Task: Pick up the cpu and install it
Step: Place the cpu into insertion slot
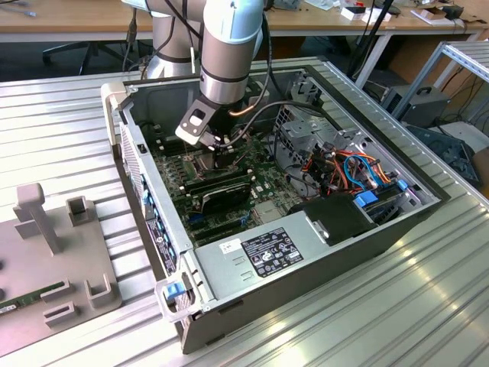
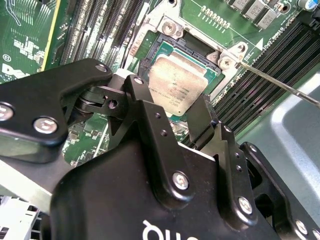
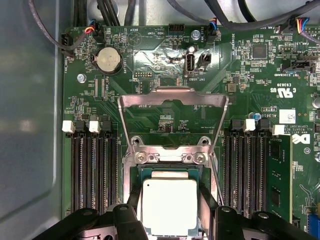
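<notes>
computer case (image 1: 306, 298) open, arm (image 1: 225, 61) enters from 12 o'clock in the exterior view | motherboard (image 3: 250, 80): socket frame (image 3: 172, 97) hinged up, unlatched | gripper (image 3: 170, 225) straddles the cpu (image 3: 169, 207); clamped or released cannot be told | cpu lies level over the socket (image 2: 146, 66), seating unclear | judged: pickup done, placement near done, frame closing left

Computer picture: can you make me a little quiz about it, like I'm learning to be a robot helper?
1. True or false: the hinged metal frame is shut down over the cpu.
2. The gripper is nearest to: A the cpu, B the round battery, C the blue cables.
3. What colour is the circuit board?

Key: 1 false, the frame is swung open. 2 A. 3 green.
</notes>
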